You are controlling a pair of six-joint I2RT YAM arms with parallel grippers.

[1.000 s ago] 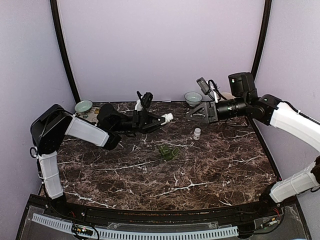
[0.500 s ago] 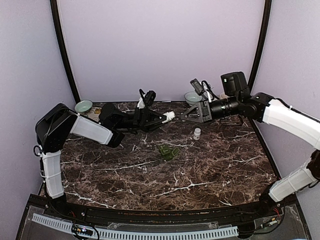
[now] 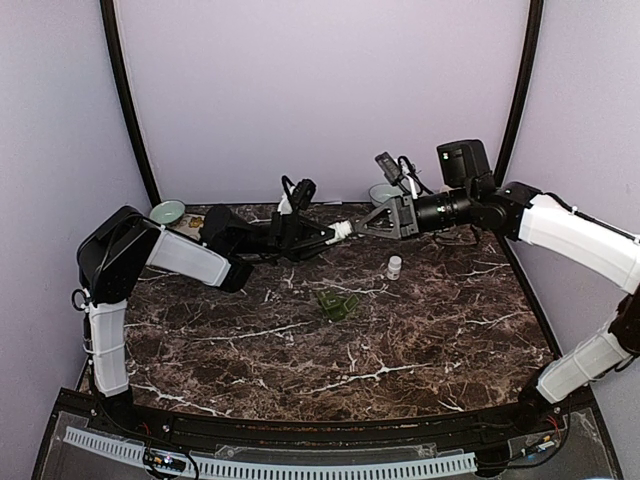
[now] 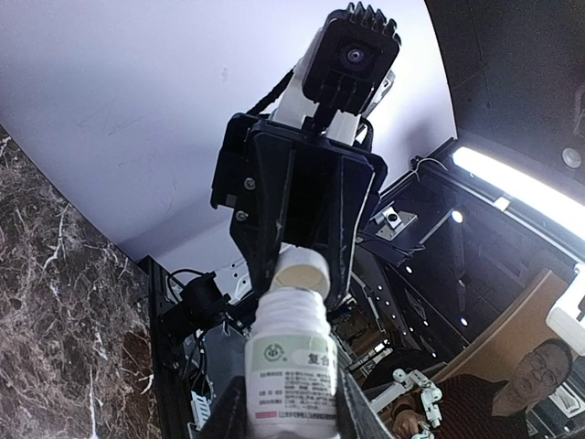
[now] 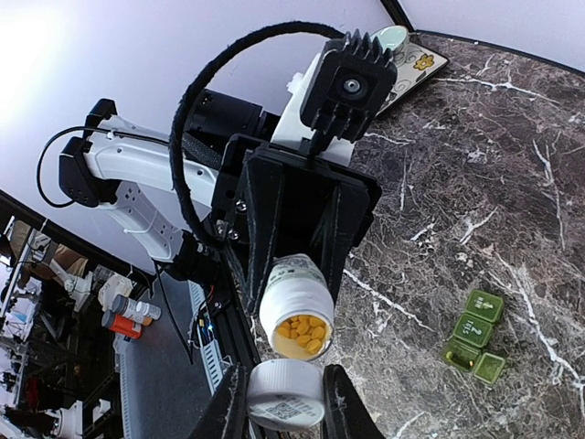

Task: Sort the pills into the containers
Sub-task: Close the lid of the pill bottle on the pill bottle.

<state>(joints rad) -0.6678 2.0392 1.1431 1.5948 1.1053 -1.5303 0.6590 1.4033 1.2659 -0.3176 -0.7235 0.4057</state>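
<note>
My left gripper (image 3: 326,233) is shut on a white labelled pill bottle (image 4: 292,361), held level above the table's back. The bottle's (image 5: 294,297) mouth is uncapped and yellow pills (image 5: 303,333) show inside. My right gripper (image 3: 366,226) faces it, shut on the bottle's white cap (image 5: 285,395). The cap (image 4: 302,271) sits just off the bottle's mouth and a little out of line with it. A green compartmented pill container (image 3: 337,303) lies on the marble below, seen also as the green box (image 5: 474,340) in the right wrist view.
A small white bottle (image 3: 394,266) stands on the table right of centre. A pale bowl (image 3: 167,212) and a printed card (image 3: 194,223) sit at the back left. Another bowl (image 3: 381,191) is at the back, partly behind the right arm.
The right gripper has moved left with the cap until it almost meets the bottle's mouth. The left gripper and bottle have edged right and slightly up.
</note>
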